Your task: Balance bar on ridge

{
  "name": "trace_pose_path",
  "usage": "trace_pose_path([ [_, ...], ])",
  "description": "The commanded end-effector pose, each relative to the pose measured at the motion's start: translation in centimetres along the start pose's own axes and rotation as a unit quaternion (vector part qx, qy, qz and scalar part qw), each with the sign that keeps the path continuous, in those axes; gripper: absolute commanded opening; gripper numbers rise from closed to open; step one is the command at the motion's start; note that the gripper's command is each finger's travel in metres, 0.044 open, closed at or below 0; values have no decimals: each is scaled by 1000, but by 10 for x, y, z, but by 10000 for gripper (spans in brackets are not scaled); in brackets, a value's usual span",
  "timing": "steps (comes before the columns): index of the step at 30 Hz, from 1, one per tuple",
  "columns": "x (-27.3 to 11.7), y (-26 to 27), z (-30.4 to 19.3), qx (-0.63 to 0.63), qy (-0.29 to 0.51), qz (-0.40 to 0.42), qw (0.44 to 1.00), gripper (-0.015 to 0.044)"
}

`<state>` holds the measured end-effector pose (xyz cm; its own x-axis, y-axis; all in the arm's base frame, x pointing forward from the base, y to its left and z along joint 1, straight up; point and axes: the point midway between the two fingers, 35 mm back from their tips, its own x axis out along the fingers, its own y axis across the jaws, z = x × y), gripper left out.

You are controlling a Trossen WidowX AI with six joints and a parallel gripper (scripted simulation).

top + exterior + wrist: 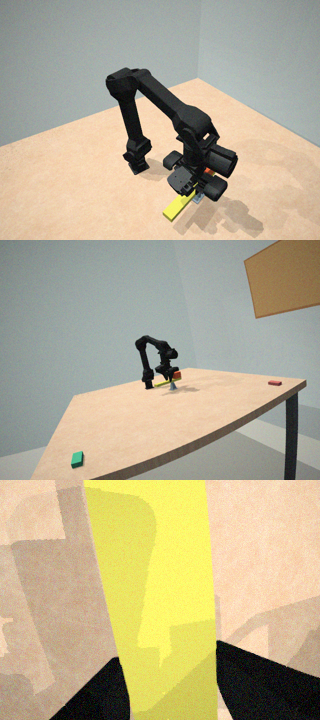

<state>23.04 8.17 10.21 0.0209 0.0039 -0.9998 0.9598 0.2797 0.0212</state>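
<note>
Yellow bar (165,382), with an orange block (176,374) at its far end, is clamped between the fingers of the gripper (169,377) and is held across the small grey-blue ridge (173,386), sloping slightly with the orange end higher and both ends off the table (144,426). In the wrist view the bar (156,594) is seen running away between the two dark fingers. No containers are seen; a green block (77,459) and a red block (274,382) lie well apart near the table's edges.
</note>
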Motion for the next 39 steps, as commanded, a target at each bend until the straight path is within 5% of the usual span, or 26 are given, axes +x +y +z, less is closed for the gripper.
trace_pose_path([
  [1,3,0,0,-1,2,0,1000,0],
  [39,1,0,0,0,0,1,1000,0],
])
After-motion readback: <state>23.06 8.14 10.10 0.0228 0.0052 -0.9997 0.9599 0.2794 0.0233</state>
